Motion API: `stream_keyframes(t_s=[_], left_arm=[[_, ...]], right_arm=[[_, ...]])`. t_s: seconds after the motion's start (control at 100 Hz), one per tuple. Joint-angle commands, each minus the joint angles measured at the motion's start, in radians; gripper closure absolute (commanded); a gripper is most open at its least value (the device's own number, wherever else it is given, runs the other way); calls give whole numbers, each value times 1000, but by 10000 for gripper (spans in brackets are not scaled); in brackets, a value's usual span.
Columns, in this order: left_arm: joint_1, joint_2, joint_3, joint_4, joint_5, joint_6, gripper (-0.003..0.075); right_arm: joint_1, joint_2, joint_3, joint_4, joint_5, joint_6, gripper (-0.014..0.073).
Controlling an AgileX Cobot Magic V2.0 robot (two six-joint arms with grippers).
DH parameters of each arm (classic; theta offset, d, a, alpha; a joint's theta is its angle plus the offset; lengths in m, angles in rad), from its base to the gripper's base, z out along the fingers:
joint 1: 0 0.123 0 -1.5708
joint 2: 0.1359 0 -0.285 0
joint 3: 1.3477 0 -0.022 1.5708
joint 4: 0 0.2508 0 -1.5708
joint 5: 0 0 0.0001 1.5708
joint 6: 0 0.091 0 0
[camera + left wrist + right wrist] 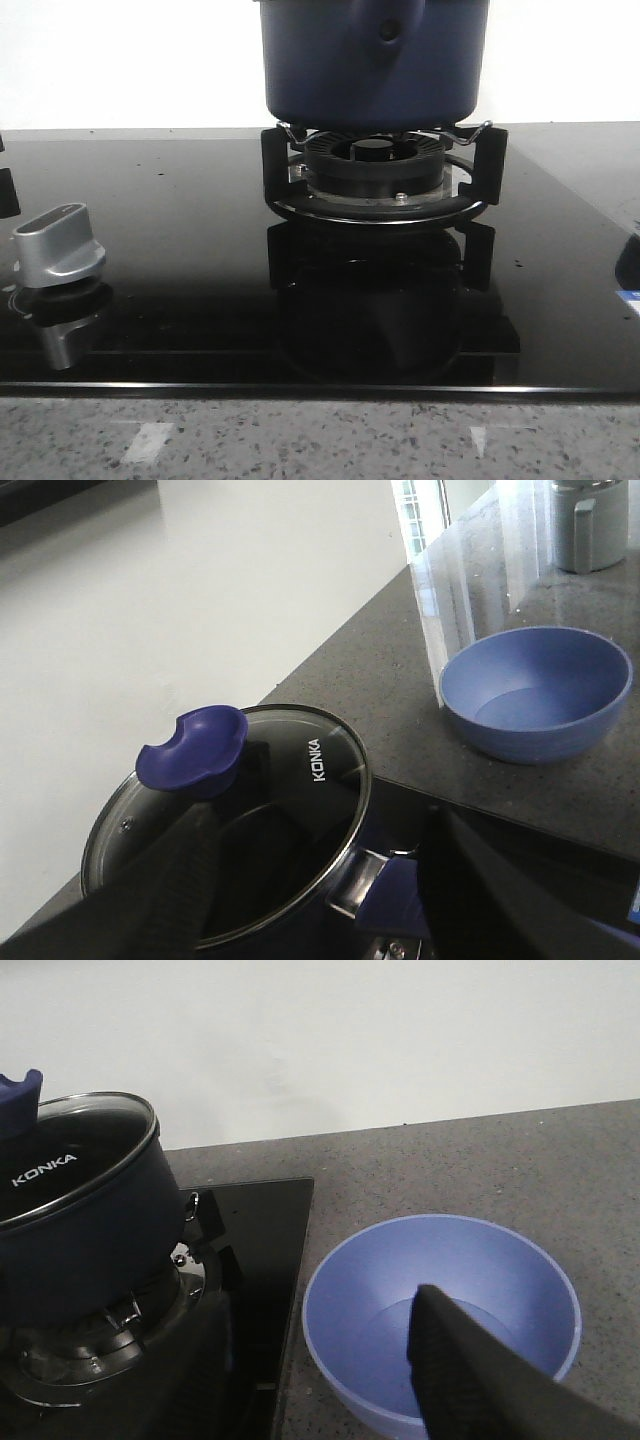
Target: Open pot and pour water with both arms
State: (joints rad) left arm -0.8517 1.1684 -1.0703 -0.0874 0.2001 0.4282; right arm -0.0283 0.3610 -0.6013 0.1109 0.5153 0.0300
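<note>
The dark navy pot [370, 60] stands on the black burner ring [375, 175] at the back centre of the cooktop. A glass lid [320, 750] with a blue knob [195, 750] covers it. My left gripper [320, 818] hovers open above the lid, one finger [170, 880] near the knob and the other beyond the pot's blue side handle [395, 900]. The right gripper [322, 1305] is open and holds nothing. It hangs between the pot [90, 1250] and a blue bowl [480, 1250], with one finger [450, 1360] over the bowl. Neither gripper shows in the front view.
The blue bowl [535, 695] sits on the speckled stone counter [480, 1160] to the right of the glass cooktop [180, 200]. A silver control knob [58, 245] stands at the cooktop's front left. A grey canister [590, 525] is beyond the bowl. A white wall runs behind.
</note>
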Motion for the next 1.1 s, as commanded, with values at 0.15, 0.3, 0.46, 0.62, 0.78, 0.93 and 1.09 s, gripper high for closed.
stream_keyframes(t_s=[0.15,0.3,0.46,0.62,0.78,0.93,1.09], left_arm=[[-13,-24,-36,211,-8,-196,334],[-13,-24,-36,635,-145,-748,334],[-13,0,-36,618,-354,-854,336],[-13,35,-36,606,-431,-881,419],[-13,40,-36,563,-430,-878,456],[-13,37,-47,358,-257,-587,456],[-22,32,-63,156,-85,-207,456]], right_arm=[[3,16,-35,-7,-81,-10,231],[3,16,-35,-7,-81,-10,231],[3,16,-35,-7,-81,-10,231],[3,16,-35,-7,-81,-10,231],[3,16,-35,-7,-81,-10,231],[3,16,-35,-7,-81,-10,231],[3,16,-35,-7,-81,-10,231]])
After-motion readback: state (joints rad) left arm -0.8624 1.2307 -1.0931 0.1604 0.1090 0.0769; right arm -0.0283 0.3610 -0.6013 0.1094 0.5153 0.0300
